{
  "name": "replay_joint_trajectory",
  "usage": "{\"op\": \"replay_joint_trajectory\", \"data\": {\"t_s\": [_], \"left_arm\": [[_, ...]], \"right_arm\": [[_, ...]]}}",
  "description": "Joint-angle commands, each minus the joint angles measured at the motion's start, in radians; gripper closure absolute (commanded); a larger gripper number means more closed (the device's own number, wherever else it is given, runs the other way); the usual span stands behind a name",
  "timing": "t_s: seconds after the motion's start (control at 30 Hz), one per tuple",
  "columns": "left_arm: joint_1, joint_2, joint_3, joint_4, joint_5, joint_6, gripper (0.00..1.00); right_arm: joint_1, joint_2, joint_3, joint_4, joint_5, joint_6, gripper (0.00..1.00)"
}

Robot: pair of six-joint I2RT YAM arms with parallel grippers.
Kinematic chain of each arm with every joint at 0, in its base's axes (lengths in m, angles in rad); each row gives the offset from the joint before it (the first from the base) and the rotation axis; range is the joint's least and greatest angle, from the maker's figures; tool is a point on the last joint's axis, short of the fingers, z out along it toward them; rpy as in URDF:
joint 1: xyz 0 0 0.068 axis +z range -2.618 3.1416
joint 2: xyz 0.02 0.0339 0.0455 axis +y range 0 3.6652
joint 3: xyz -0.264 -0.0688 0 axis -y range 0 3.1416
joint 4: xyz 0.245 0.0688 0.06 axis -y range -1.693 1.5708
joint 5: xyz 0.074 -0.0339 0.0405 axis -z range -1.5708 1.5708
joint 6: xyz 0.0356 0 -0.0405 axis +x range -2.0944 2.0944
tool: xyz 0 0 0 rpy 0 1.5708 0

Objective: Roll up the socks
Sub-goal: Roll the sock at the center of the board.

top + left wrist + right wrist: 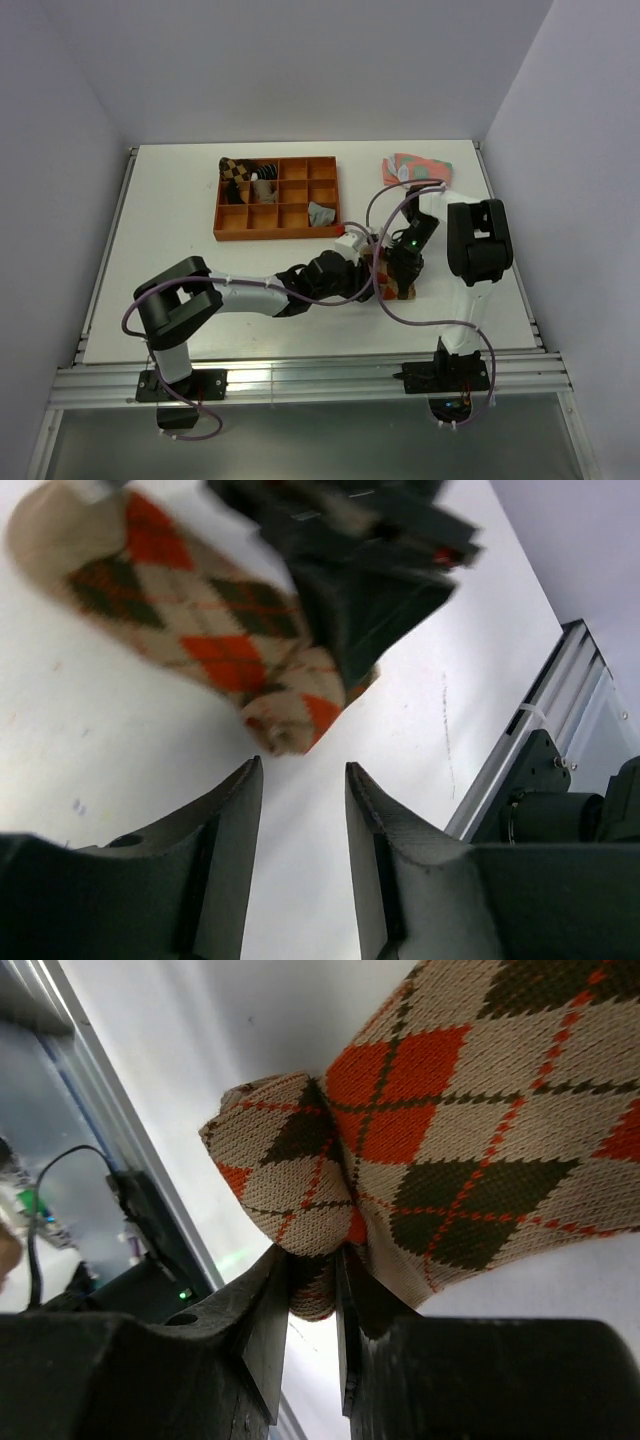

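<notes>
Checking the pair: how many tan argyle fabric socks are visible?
2. One tan argyle sock is pinched in the right gripper; a second argyle sock sits in the orange tray's far-left corner. Others may be hidden.

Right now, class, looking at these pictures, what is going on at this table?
The right hand pinches the folded end of the tan fabric sock with orange and dark-brown argyle diamonds, lying on the white table. The left hand is open and empty, facing that sock without touching it. The roll looks barely begun. The orange compartment tray behind holds other socks.

White table carries orange tray, argyle sock.
</notes>
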Motion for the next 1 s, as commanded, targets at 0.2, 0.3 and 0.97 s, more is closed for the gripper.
{"op": "replay_joint_trajectory", "data": {"t_s": [0.2,0.3,0.97], "left_arm": [[-0.011,0.128,0.183,0.054,0.077,0.229,0.48],[-0.011,0.177,0.222,0.052,0.091,0.246,0.47],[0.017,0.304,0.170,0.139,0.133,0.158,0.60]], "right_arm": [[0.012,0.078,0.085,-0.061,-0.029,0.034,0.78],[0.014,0.086,0.093,-0.070,-0.036,0.036,0.78],[0.014,0.069,0.065,0.045,-0.058,0.134,0.79]]}}
